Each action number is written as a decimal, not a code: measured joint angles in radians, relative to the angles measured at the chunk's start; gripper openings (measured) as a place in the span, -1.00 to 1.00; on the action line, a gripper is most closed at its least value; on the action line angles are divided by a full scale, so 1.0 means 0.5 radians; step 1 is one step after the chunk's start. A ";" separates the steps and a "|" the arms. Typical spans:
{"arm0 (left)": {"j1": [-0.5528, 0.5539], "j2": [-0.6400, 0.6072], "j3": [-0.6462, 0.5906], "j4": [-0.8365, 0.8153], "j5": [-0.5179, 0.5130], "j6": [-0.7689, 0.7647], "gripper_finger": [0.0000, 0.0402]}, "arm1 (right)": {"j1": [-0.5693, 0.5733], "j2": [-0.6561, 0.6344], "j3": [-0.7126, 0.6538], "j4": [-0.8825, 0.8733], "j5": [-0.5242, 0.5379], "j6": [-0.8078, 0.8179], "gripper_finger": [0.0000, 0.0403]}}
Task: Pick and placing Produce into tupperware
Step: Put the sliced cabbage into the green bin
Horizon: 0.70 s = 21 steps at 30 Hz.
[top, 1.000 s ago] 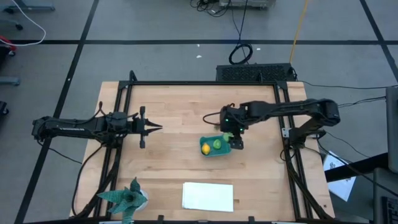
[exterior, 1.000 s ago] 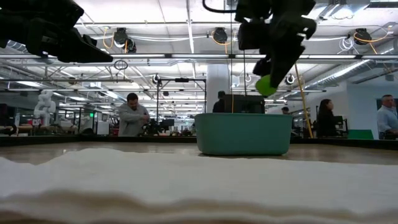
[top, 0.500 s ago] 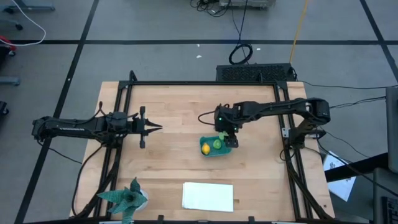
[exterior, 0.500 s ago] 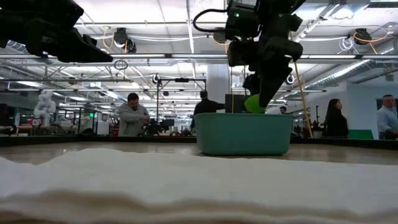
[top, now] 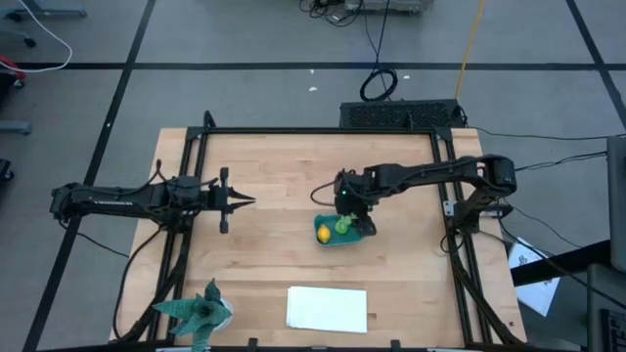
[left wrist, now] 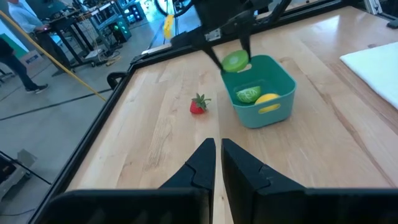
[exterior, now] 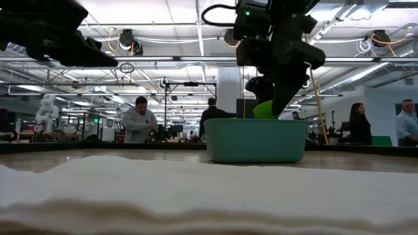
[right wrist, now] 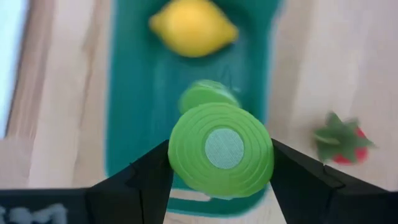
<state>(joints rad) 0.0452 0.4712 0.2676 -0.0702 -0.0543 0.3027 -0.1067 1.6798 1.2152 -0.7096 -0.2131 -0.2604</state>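
No writing is legible anywhere. The right gripper (right wrist: 221,171) holds a green disc (right wrist: 221,149) in its jaws over the tub (left wrist: 273,84); the left gripper (left wrist: 217,152), jaws closed, waits apart. Only the wrist views show the strawberry (left wrist: 198,105) on the bench (top: 274,176).

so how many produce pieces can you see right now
4: a yellow lemon and a green piece lie in the teal tub; a green round slice is held by the right gripper above the tub; a strawberry lies on the table beside it.
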 joint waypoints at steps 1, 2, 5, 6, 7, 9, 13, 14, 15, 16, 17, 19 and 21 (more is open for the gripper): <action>0.000 0.000 0.000 -0.006 0.001 0.000 -0.85 | 0.016 0.000 0.000 0.003 0.000 -0.057 0.11; 0.000 0.000 0.000 -0.010 0.001 0.000 -0.85 | 0.028 0.000 0.000 0.009 0.001 -0.104 0.11; 0.000 0.000 0.000 -0.021 0.000 0.000 -0.85 | 0.056 0.000 0.000 0.046 0.008 -0.228 0.11; 0.000 0.000 0.000 -0.020 0.000 0.000 -0.85 | 0.063 -0.001 0.000 0.056 0.009 -0.266 0.11; 0.000 -0.001 0.000 -0.019 0.000 0.000 -0.85 | 0.071 -0.001 0.000 0.064 0.004 -0.302 0.11; 0.000 0.000 0.000 -0.020 0.000 0.000 -0.85 | 0.076 -0.001 -0.001 0.078 -0.003 -0.347 0.11; 0.000 0.000 0.000 -0.019 0.000 0.000 -0.85 | 0.066 -0.001 -0.001 0.090 -0.002 -0.343 0.11; 0.000 -0.001 0.000 -0.019 0.000 0.000 -0.85 | 0.066 -0.001 -0.001 0.090 -0.002 -0.343 0.11; 0.000 -0.001 0.000 -0.019 0.000 0.000 -0.85 | 0.066 -0.001 -0.001 0.092 -0.002 -0.343 0.11; 0.000 -0.001 0.000 -0.019 0.000 0.000 -0.85 | 0.068 -0.001 -0.001 0.097 -0.004 -0.343 0.11; 0.000 0.000 0.000 -0.019 0.000 0.000 -0.85 | 0.069 -0.001 -0.001 0.102 -0.008 -0.343 0.11; 0.000 0.000 0.000 -0.019 0.000 0.000 -0.85 | 0.068 -0.001 -0.001 0.106 -0.046 -0.341 0.11; 0.000 0.000 0.000 -0.019 0.000 0.000 -0.85 | 0.066 -0.001 -0.001 0.117 -0.053 -0.339 0.11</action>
<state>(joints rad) 0.0452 0.4713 0.2676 -0.0795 -0.0544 0.3027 -0.0738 1.6794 1.2148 -0.6509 -0.2395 -0.4301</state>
